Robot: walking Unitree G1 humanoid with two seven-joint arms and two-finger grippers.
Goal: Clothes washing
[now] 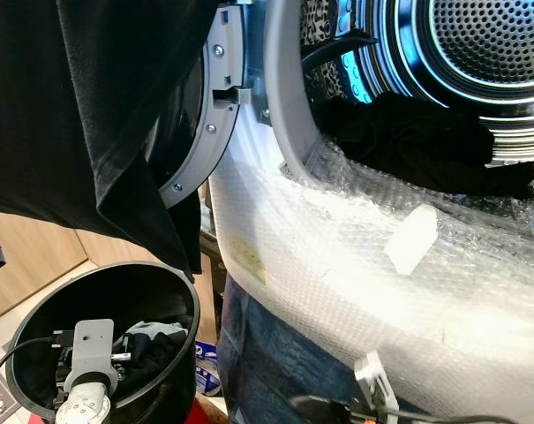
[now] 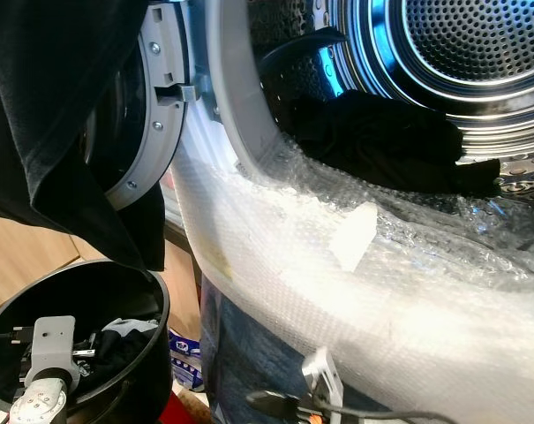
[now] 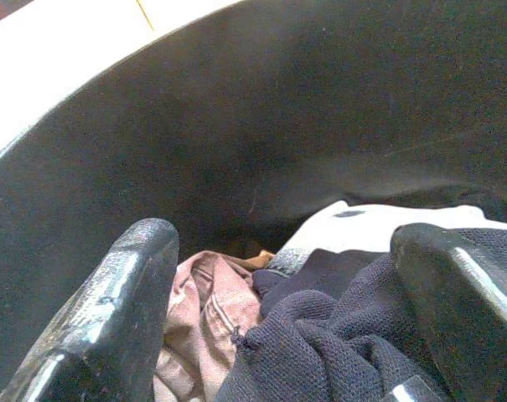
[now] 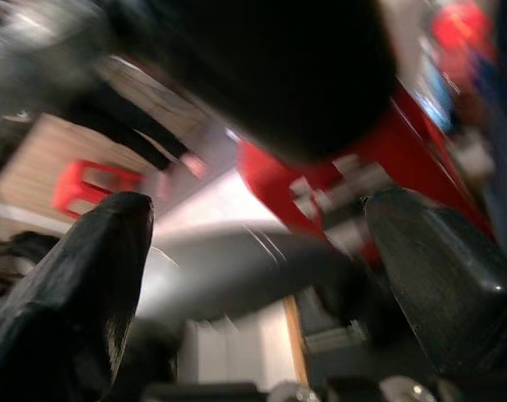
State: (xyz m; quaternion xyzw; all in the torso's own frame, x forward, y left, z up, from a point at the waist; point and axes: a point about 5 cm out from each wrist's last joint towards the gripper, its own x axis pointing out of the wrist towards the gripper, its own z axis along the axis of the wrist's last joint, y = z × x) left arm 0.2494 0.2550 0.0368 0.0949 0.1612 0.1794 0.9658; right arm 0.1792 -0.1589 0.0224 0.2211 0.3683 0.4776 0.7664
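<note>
We see a crumpled black garment lying soft and matte at the front of the washer's shiny perforated steel drum, just behind the bubble-wrapped rim. Our left end effector reaches into the round black plastic bucket with its fingers spread wide around a dark knitted cloth beside a pink one. Our right end effector hangs open and holds nothing, its view blurred.

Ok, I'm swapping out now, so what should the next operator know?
Left gripper: jaws open, down inside the black bucket, over a navy knit garment; nothing gripped yet.
Right gripper: jaws open, empty; its view is blurred.
Done: one black garment lies in the washer drum; door open.
Left: pick the bucket's remaining clothes, including a pink piece, and load them.
</note>
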